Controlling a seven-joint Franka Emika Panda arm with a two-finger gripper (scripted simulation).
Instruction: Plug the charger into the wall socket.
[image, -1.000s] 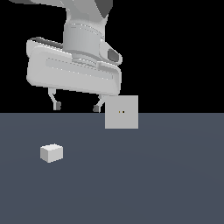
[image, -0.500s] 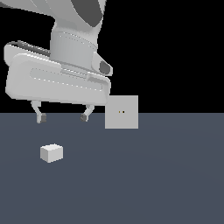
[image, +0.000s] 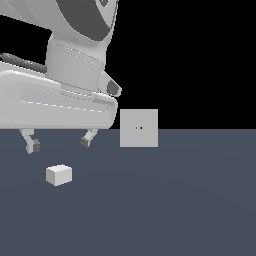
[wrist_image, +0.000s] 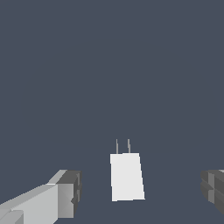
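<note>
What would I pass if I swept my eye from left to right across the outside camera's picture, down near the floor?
In the exterior view, left to right: one of the fingers → the charger on the floor → the other finger → the wall socket, standing upright with two tiny holes.

The charger (image: 59, 174) sits flat on the floor (image: 175, 210) toward the exterior view's left, nearer the camera. The wall socket (image: 139, 128) stands upright further back, off to the charger's right and well apart from it. The gripper (image: 61, 142) hangs above the charger, probably a bit behind it. In the wrist view the charger (wrist_image: 127, 176) lies between the fingers (wrist_image: 65, 194), touching neither.
</note>
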